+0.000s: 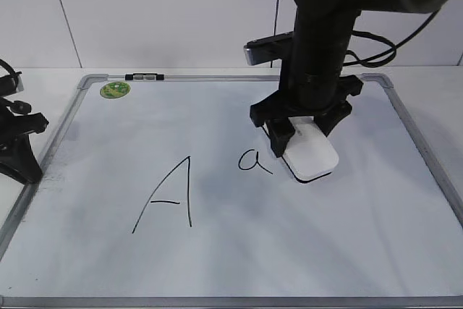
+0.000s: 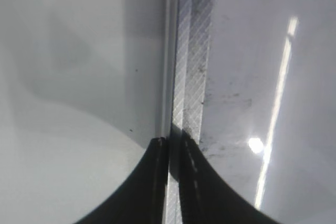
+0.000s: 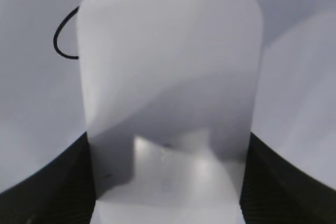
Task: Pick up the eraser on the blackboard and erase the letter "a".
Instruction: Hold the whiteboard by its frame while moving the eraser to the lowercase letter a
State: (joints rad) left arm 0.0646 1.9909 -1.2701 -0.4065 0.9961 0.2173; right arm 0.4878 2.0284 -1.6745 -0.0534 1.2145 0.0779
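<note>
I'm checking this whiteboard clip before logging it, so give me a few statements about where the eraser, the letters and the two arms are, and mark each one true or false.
1. The right gripper has its jaws on either side of the eraser. True.
2. The eraser covers the letter "a". False: it sits just right of the letter, which is still fully written.
3. The capital A lies left of the small "a". True.
4. The left gripper holds a marker. False: its jaws are shut and empty, at the frame of the blackboard.
5. The green sticker is at the board's near right corner. False: it is at the far left corner.
</note>
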